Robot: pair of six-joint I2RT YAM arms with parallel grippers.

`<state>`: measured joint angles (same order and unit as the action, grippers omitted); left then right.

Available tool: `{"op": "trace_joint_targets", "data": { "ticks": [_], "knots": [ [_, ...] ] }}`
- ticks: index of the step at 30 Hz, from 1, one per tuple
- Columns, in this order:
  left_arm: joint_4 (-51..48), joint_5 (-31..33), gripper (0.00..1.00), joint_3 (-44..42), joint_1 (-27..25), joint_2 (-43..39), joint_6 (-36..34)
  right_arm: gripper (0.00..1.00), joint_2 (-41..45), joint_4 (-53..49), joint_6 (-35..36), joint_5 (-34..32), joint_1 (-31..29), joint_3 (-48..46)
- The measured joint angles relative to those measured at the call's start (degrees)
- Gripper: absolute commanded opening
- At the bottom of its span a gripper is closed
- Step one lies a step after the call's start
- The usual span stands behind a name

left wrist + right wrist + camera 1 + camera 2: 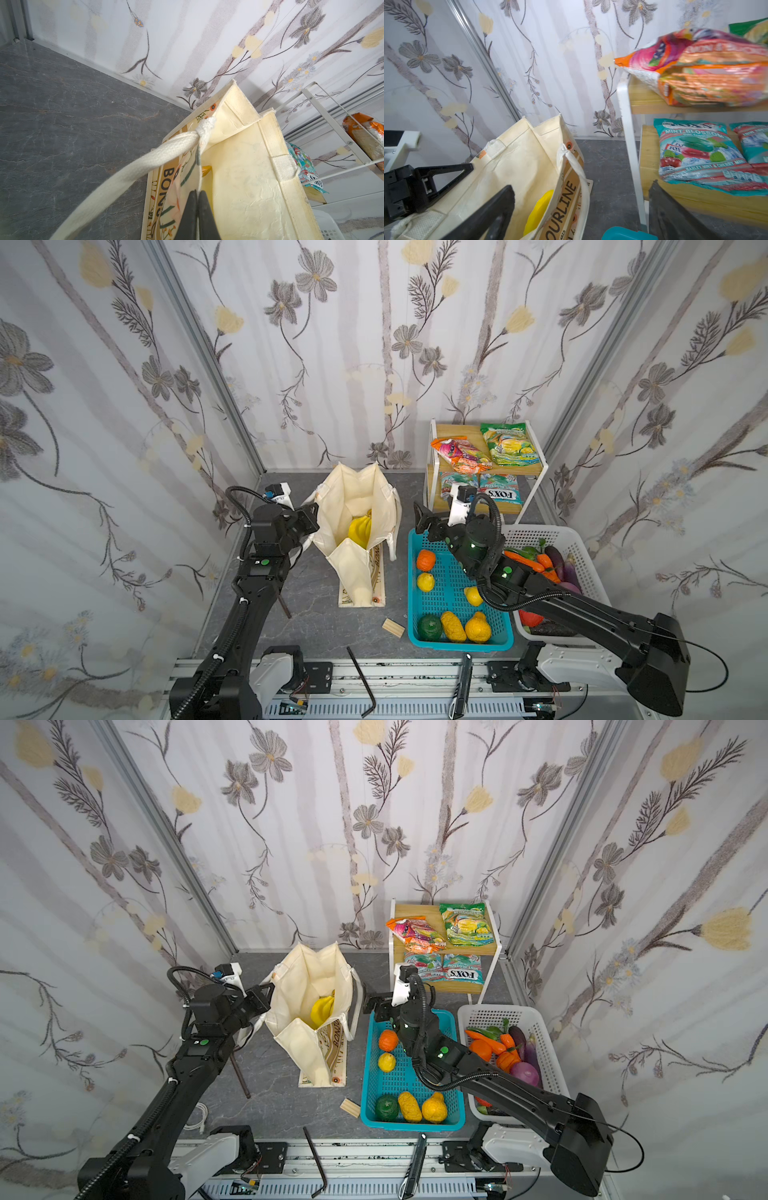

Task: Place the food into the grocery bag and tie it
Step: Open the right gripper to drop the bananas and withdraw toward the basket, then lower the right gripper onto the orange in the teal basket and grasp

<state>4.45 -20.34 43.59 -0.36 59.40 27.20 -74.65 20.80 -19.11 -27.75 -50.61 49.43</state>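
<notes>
Grocery bag (353, 489) rim pinched by left fingers (188, 216); right fingers (496, 207) spread nearby.

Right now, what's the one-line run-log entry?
left pincer: shut on bag rim | right pincer: open, empty | in bag: bananas | not bagged: orange, lemon, orange packet, green packet | handles: untied

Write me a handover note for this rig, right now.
Left gripper: shut on the rim of the bag, holding it open.
Right gripper: open, empty, over the far corner of the teal basket.
Done: bananas in the bag.
Left to do: orange and lemon in the teal basket, onion in the white basket, orange packet and green packet on the shelf; then tie the bag.
</notes>
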Motion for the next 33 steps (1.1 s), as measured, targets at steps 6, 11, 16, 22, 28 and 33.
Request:
{"op": "trace_joint_targets", "data": {
  "ticks": [6, 11, 16, 22, 28, 33],
  "knots": [
    [0.00, 0.17, 0.00, 0.00, 0.00, -0.04, 0.00, 1.00, 3.85, -4.02, -6.10, 1.27, 1.95, -2.93],
    [0.00, 0.26, 0.00, 0.00, 0.00, 0.28, -0.02, 1.00, 2.95, -10.34, -12.66, 2.60, 3.87, -6.08],
    [0.00, 0.42, 0.00, 0.00, 0.00, 0.35, -0.02, 1.00, -0.70, -13.35, -18.34, 5.44, 5.99, -10.14],
    [0.02, 0.39, 0.00, 0.00, 0.00, 0.31, -0.02, 1.00, -8.33, -13.77, -21.55, 8.26, 6.14, -10.03],
    [-0.02, 0.35, 0.00, 0.00, -0.02, -0.09, -0.02, 0.95, -13.97, -14.05, -23.15, 12.39, 6.16, -8.92],
    [-0.24, 0.37, 0.00, 0.00, -0.02, -0.42, -0.02, 0.79, -15.96, -11.89, -24.41, 15.65, 7.43, -11.30]
  ]
}}
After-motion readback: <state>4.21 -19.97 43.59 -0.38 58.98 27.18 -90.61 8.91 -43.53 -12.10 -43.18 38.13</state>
